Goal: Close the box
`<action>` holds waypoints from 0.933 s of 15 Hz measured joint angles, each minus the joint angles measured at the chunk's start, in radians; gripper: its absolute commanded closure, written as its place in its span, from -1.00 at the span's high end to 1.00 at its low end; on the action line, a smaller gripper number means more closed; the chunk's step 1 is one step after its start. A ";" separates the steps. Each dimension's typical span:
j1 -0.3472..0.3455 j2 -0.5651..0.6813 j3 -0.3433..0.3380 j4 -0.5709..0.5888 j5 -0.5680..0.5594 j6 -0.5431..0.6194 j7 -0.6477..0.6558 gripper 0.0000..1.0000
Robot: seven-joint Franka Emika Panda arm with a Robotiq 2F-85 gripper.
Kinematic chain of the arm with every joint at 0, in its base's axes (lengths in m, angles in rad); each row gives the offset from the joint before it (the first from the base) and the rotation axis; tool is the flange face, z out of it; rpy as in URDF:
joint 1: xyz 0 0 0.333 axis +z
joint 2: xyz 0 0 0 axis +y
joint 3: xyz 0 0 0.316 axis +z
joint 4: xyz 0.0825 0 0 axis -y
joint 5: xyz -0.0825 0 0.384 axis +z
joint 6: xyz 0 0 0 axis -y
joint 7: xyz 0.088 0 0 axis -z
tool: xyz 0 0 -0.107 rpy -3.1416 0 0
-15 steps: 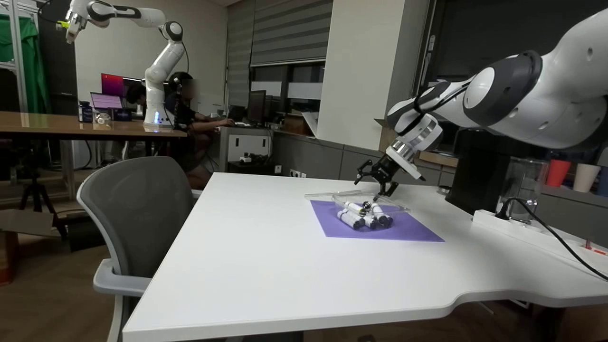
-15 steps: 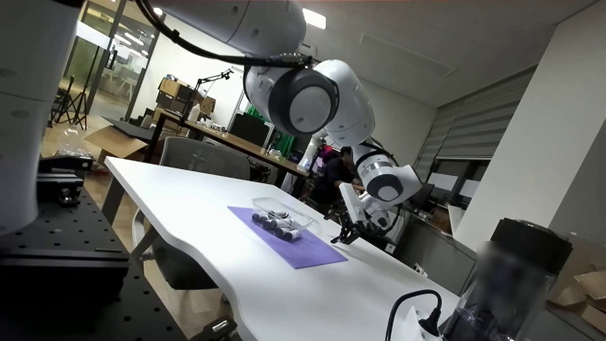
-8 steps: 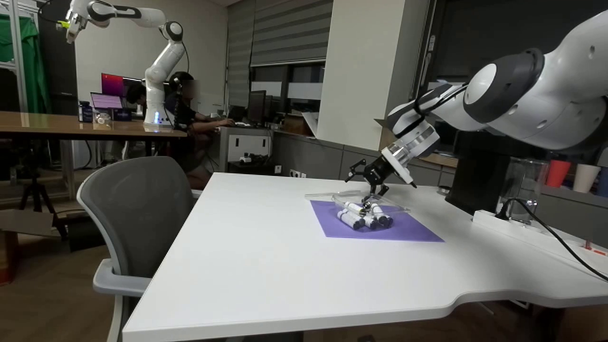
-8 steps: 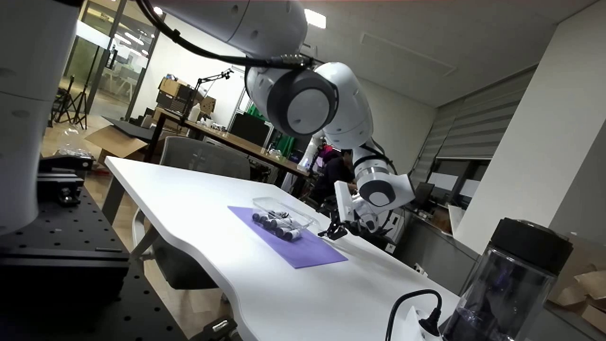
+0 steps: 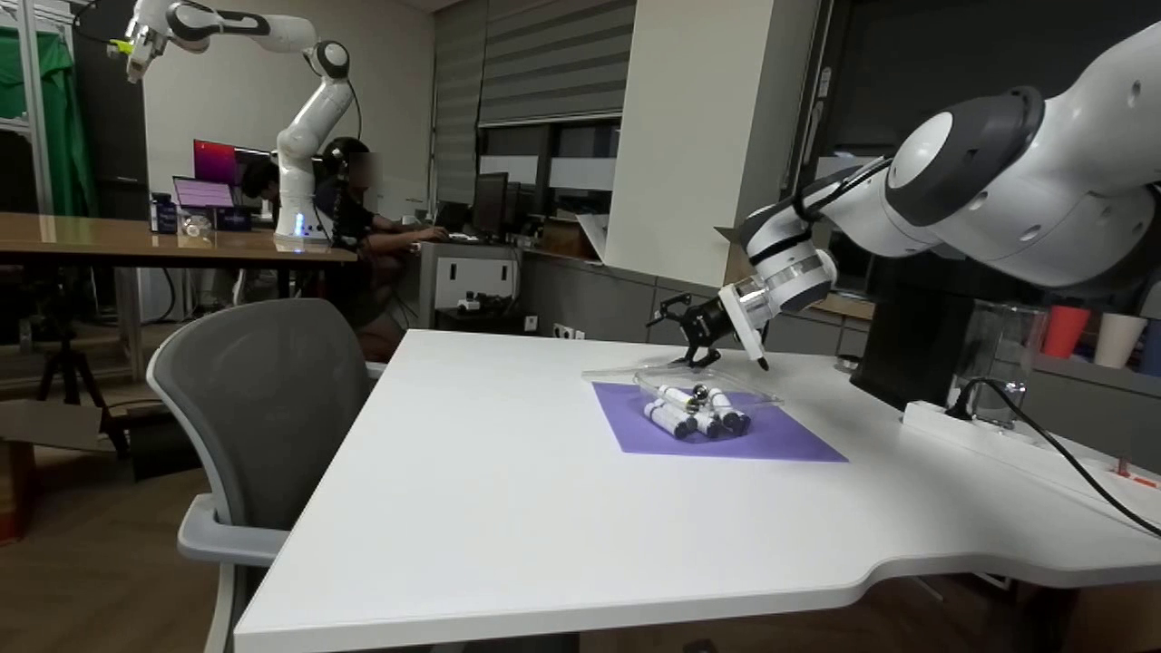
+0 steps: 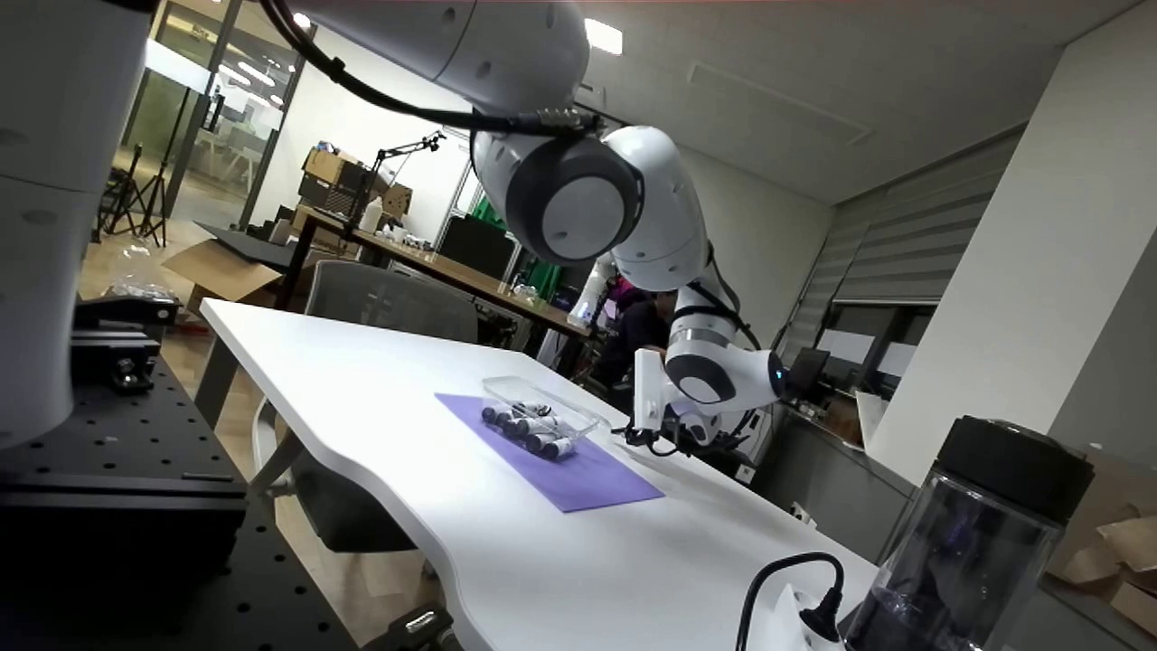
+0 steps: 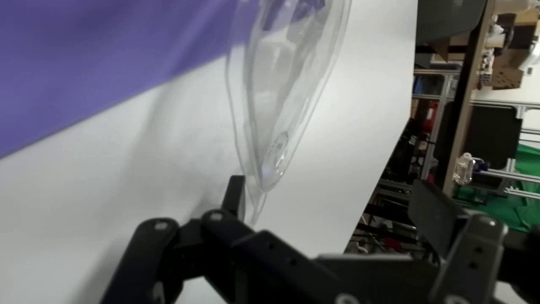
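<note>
"Clear plastic, with low walls: that is your box. Where is it from your tool?"

"Near your tool, in both exterior views. It sits on the purple paper, and the paper sits on the white desk under your tool."

"What can you see in it?"

"White tubes with dark ends, in a heap. A shiny round thing sits up among them."

"Are your fingers wide or narrow?"

"Wide. In the wrist view you see a big gap between them. One finger is just beside the thin end of some clear plastic. I can't tell if it touches, or if that part is the box or the lid."

"So where is your lid?"

"Off the top of the box. In an exterior view it shows from about under your low finger and goes over the desk, just past the paper. You can see through it, so I can't tell if it lies flat."

"How about your arm?"

"It reaches over the desk, and your tool slants down at its end. A grey chair stands by the desk, well apart from your tool."
</note>
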 measured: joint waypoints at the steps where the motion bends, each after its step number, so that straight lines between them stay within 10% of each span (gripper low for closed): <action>1: -0.007 0.000 0.010 -0.001 0.039 0.004 -0.011 1.00; 14: -0.088 0.000 -0.001 -0.025 0.369 -0.350 0.006 1.00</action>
